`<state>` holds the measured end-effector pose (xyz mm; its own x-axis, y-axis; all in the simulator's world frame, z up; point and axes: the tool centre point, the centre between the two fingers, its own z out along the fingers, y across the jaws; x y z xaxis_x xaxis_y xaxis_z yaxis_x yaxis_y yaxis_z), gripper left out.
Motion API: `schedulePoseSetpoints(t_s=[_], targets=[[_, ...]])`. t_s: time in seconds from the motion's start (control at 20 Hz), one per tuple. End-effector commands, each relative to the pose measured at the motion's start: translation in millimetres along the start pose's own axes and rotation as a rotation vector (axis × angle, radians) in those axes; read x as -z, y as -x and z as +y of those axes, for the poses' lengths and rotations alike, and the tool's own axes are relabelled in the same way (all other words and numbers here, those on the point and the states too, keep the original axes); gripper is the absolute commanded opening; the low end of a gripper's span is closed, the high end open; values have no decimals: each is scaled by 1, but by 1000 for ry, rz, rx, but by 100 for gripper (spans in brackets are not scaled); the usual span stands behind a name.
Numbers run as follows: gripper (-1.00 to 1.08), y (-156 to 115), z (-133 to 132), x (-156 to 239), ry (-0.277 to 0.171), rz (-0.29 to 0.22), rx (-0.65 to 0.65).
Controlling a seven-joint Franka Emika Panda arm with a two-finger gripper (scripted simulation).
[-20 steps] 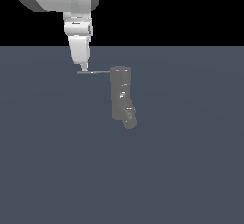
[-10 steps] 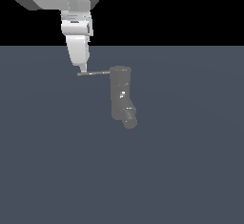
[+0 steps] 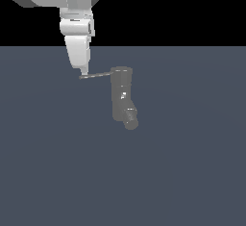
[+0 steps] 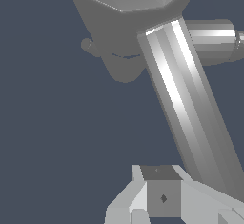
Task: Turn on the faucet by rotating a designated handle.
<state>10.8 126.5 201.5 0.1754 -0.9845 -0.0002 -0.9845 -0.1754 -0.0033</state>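
The tabletop (image 3: 182, 172) lies bare on every side of the faucet (image 3: 121, 95), so a hand could pass in front of it, behind it and on the exterior view's right without meeting anything. The obstacles stand together: the upright faucet body, its stubby spout (image 3: 130, 119) jutting low toward the front, and the handle (image 3: 96, 75) — a thin rod reaching out to the exterior view's left from the top. The hand (image 3: 83, 73) hangs right at the rod's free end — that approach is taken.
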Motion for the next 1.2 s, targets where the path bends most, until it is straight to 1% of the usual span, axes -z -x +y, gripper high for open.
schedulePoseSetpoints(t_s=[0.0, 0.5, 0.55, 0.6, 1.15], targets=[[-100, 1, 9, 0, 4, 1, 2], [-100, 0, 39, 0, 3, 0, 2], [-100, 0, 39, 0, 3, 0, 2], [-100, -2, 35, 0, 1, 0, -2], [-100, -29, 63, 0, 2, 0, -1]])
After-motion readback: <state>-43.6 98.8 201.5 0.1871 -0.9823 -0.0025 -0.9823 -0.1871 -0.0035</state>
